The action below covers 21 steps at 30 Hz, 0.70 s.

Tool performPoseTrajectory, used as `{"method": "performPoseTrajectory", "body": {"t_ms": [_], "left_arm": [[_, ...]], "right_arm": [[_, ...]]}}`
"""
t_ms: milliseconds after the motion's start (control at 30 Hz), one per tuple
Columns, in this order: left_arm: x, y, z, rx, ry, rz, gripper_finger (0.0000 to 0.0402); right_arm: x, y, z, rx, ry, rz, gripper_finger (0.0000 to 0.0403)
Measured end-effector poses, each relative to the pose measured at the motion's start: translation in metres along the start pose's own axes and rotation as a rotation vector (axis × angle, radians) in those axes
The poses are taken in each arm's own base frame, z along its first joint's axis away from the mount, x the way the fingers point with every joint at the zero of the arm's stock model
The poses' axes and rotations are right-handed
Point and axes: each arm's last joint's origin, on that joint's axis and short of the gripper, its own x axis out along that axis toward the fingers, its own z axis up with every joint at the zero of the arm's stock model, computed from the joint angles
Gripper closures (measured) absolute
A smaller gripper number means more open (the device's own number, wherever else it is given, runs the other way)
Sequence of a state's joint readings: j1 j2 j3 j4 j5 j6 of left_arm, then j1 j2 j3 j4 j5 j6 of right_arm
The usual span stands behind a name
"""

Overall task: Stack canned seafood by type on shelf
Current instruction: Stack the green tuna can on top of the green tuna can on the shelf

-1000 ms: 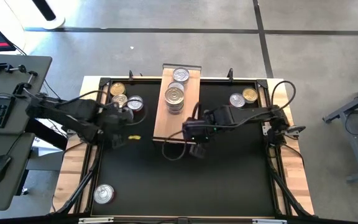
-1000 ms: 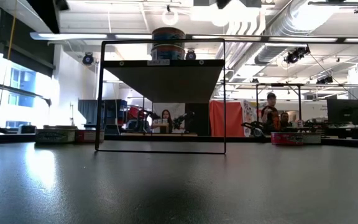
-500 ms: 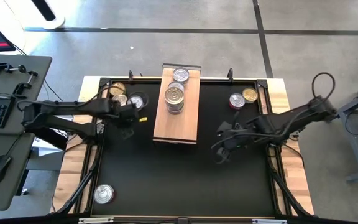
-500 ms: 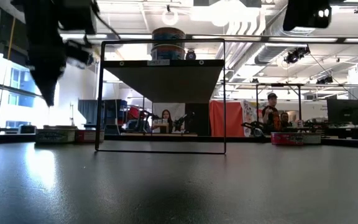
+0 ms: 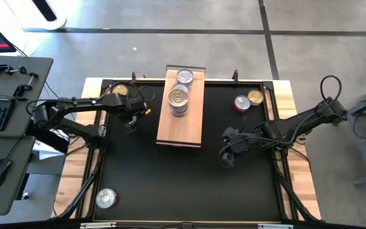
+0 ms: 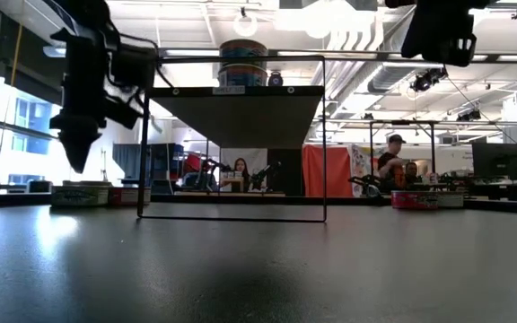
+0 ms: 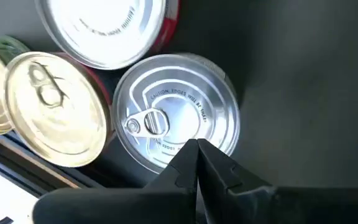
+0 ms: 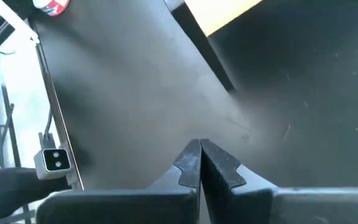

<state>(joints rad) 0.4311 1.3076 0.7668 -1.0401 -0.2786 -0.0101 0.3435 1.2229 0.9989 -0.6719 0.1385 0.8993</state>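
The light-wood shelf [image 5: 180,117] lies on the black mat, with a stack of cans [image 5: 178,102] and one more can [image 5: 183,77] at its far end. Far left, a silver pull-tab can [image 7: 176,118], a gold-lidded can [image 7: 55,118] and a red-sided can [image 7: 104,28] stand together on the mat. My left gripper [image 7: 197,152] is shut and hangs above the silver can, clear of it [image 6: 77,157]. My right gripper [image 5: 224,159] is shut over bare mat, right of the shelf's near end [image 8: 199,152].
Two more cans [image 5: 241,102] [image 5: 255,97] stand at the mat's far right. One red-sided can [image 5: 106,198] sits at the near left corner. A black frame [image 6: 232,139] carries the shelf in the low view. People show in the room behind.
My left gripper has swung toward the far left cans and come down, now hanging just above them. My right gripper has drawn away from the shelf's near end toward the table's right edge.
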Motion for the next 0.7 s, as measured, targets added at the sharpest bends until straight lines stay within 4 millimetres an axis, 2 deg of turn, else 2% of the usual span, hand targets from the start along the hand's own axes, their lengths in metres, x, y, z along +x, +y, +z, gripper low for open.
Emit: {"method": "performPoseTrajectory", "body": {"t_ms": [200,333,500,700], "left_arm": [[0.019,-0.001,0.010,0.038,0.085,-0.001,0.0401],[0.028,-0.002,0.014,0.004,0.131,0.005,0.0402],[0.026,-0.010,0.012,-0.044,0.152,-0.021,0.0401],[0.015,-0.029,0.001,-0.082,0.198,-0.122,0.0402]], "right_arm": [[0.000,0.002,0.004,0.015,-0.075,-0.004,0.0403],[0.000,0.005,0.006,0.043,-0.101,0.021,0.0403],[-0.001,0.009,0.004,0.048,-0.110,0.046,0.0403],[-0.002,0.012,0.000,0.052,-0.132,0.034,0.0403]]}}
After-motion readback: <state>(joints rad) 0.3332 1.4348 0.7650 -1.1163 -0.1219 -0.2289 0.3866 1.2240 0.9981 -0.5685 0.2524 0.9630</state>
